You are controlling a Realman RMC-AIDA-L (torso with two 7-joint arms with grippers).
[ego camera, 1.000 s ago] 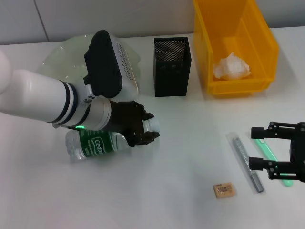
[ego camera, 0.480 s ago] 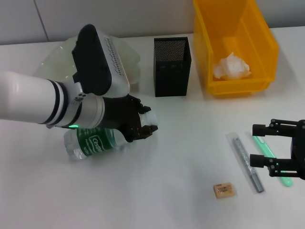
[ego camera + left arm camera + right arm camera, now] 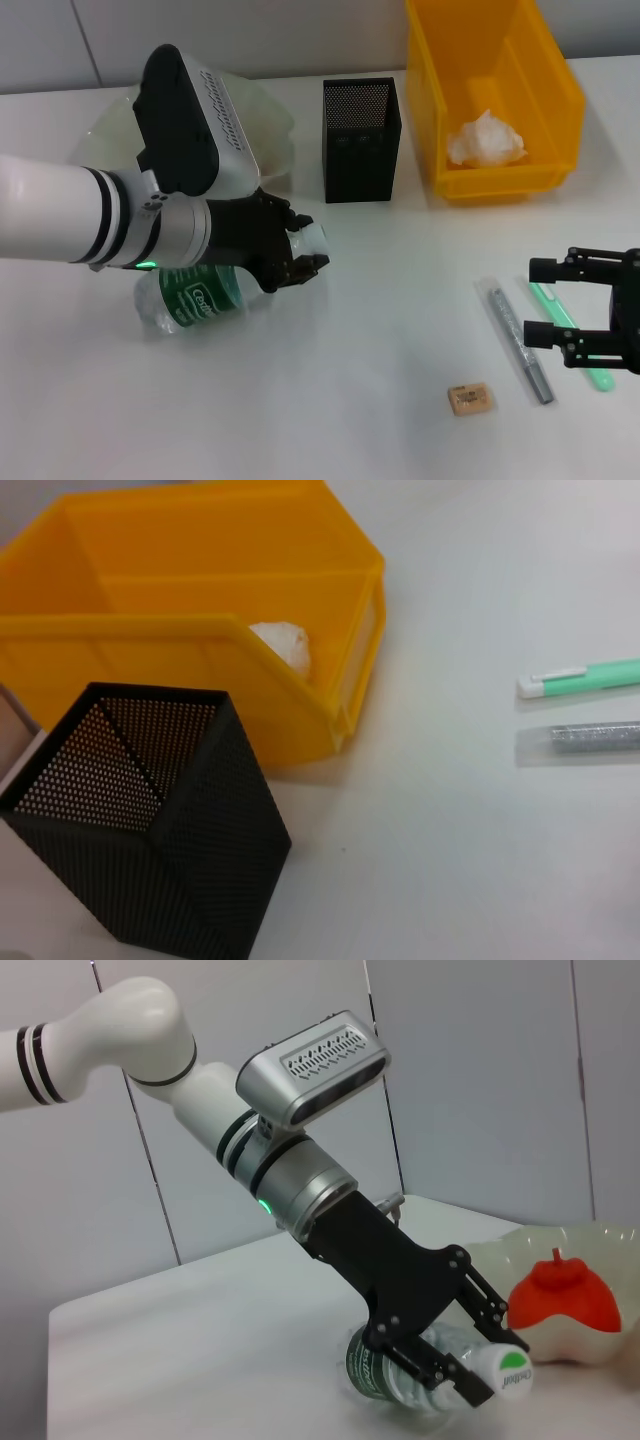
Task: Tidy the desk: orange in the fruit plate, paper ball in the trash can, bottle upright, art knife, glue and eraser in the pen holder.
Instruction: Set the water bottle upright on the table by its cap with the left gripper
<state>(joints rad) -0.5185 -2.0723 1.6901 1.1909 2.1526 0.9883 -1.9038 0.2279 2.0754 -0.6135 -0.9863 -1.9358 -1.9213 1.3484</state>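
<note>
The bottle [image 3: 195,298] lies on its side at the left, white cap [image 3: 315,238] tipped up a little. My left gripper [image 3: 289,256] is shut on its neck, as the right wrist view confirms at the bottle [image 3: 395,1375]. The orange [image 3: 558,1294] rests in the fruit plate [image 3: 610,1240]; in the head view my left arm hides it. The paper ball [image 3: 485,138] is in the trash can [image 3: 550,90]. The art knife [image 3: 518,340], glue [image 3: 578,338] and eraser [image 3: 470,398] lie at the right. My right gripper [image 3: 543,302] hangs open over the art knife. The pen holder [image 3: 361,140] stands mid-back.
The fruit plate [image 3: 105,130] sits at the back left, partly behind my left arm. The left wrist view shows the pen holder [image 3: 150,850] right beside the trash can [image 3: 200,650], with the glue [image 3: 585,677] and the art knife [image 3: 590,738] farther off.
My left arm has risen a little, and the bottle's cap end has lifted slightly in its grip. The right gripper shifted a little to the right, then held still.
</note>
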